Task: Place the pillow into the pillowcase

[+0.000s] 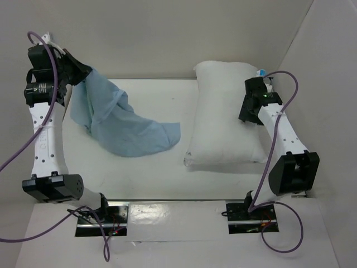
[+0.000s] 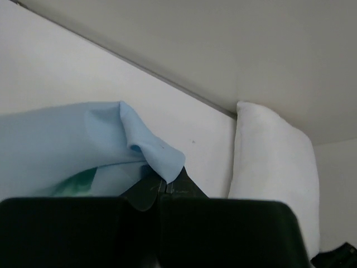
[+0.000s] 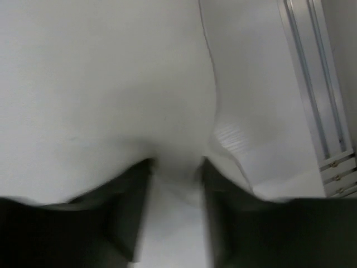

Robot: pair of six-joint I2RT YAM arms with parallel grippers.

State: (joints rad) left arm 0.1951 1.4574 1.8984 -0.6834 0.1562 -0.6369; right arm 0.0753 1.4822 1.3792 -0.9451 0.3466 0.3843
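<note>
The white pillow (image 1: 220, 117) lies lengthwise on the right half of the table, its far end against the back wall. My right gripper (image 1: 248, 116) presses into its right edge. In the right wrist view the jaws (image 3: 175, 164) stand partly apart with nothing pinched between them; the picture is blurred. My left gripper (image 1: 83, 75) is raised at the far left, shut on a corner of the pale blue pillowcase (image 1: 125, 131), which hangs down and trails over the table. In the left wrist view the pillowcase (image 2: 67, 139) drapes over the shut gripper (image 2: 162, 184), with the pillow (image 2: 273, 162) beyond.
White walls close in the table (image 1: 156, 173) at the back and on the right. The arms' base plates (image 1: 103, 215) sit at the near edge. An aluminium rail (image 3: 312, 84) runs along the table's edge in the right wrist view.
</note>
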